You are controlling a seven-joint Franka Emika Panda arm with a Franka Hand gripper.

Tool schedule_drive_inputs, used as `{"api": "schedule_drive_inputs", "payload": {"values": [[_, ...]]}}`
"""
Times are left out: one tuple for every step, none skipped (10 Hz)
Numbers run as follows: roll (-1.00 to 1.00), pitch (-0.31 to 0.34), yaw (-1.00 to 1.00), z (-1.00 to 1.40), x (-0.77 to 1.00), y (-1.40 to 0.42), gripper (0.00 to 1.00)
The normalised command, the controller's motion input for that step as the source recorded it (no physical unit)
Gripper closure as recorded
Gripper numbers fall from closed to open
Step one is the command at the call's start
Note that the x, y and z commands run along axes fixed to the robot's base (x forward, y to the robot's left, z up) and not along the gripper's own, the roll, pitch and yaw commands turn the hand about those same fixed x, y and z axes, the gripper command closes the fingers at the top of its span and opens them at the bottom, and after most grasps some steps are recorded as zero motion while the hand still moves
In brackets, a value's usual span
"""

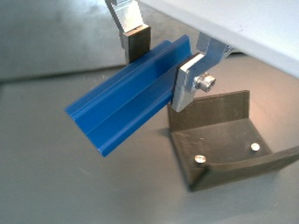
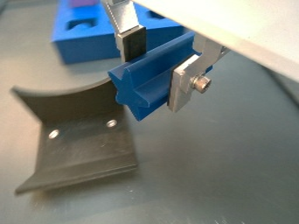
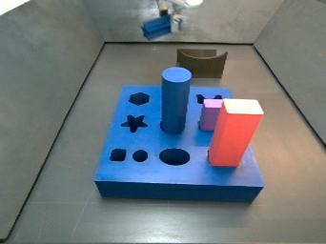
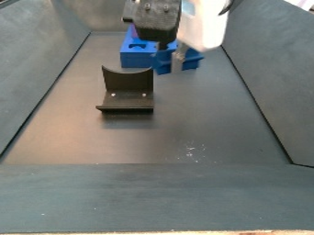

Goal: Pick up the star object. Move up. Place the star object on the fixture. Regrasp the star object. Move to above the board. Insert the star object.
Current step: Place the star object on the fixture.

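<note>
Blue plastic fills the space between the fingers: the star object (image 1: 126, 107), a short ridged prism with star-shaped ends, is pinched across its ridges by the gripper (image 1: 163, 57), whose two flat silver plates with dark pads press on it from either side in both wrist views. In a side view the gripper (image 3: 163, 21) hangs high, well above the floor, with the prism tilted in its hold.

Judging by that height, the lift looks done and the carry toward the fixture (image 2: 76, 140) is the step in hand. This dark brown L-shaped bracket with a curved top edge stands below the gripper and a little to one side. The next move calls for lining the prism up over the bracket's scooped edge and lowering it until it rests there before the fingers let go for the regrasp.

Counted: one star object, one fixture, one gripper, and one board (image 3: 178, 167), a large flat blue square slab well apart from the gripper. On that slab stand one tall blue cylinder (image 3: 174, 98), one red rectangular block (image 3: 234, 132) and one small purple block (image 3: 211, 111); about five holes lie open, the star-shaped one among them.
</note>
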Motion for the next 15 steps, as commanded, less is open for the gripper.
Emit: {"api": "schedule_drive_inputs", "payload": {"values": [[-0.01, -0.052, 1.0, -0.29, 1.0, -0.14, 1.0], [-0.02, -0.053, 1.0, -0.28, 1.0, -0.13, 1.0], [-0.02, -0.056, 1.0, -0.25, 1.0, -0.11, 1.0], [-0.03, -0.057, 1.0, -0.23, 1.0, -0.1, 1.0], [-0.03, -0.057, 1.0, -0.2, 1.0, -0.08, 1.0], [-0.04, -0.057, 1.0, -0.18, 1.0, -0.07, 1.0], [-0.83, 0.101, 1.0, 1.0, 0.41, 0.15, 1.0], [-0.85, 0.102, 1.0, 1.0, 0.41, 0.15, 1.0], [-0.87, 0.1, 1.0, 1.0, 0.42, 0.13, 1.0], [-0.9, 0.11, 1.0, 1.0, 0.43, 0.12, 1.0], [-0.95, 0.126, 1.0, 1.0, 0.48, 0.09, 1.0], [-1.0, 0.174, 0.99, 1.0, 0.59, 0.08, 1.0], [-1.0, 0.263, 0.94, 0.9, 0.56, 0.1, 1.0], [-1.0, 0.317, 0.89, 0.74, 0.48, 0.08, 1.0], [-1.0, 0.44, 0.8, 0.44, 0.29, 0.05, 1.0]]}}
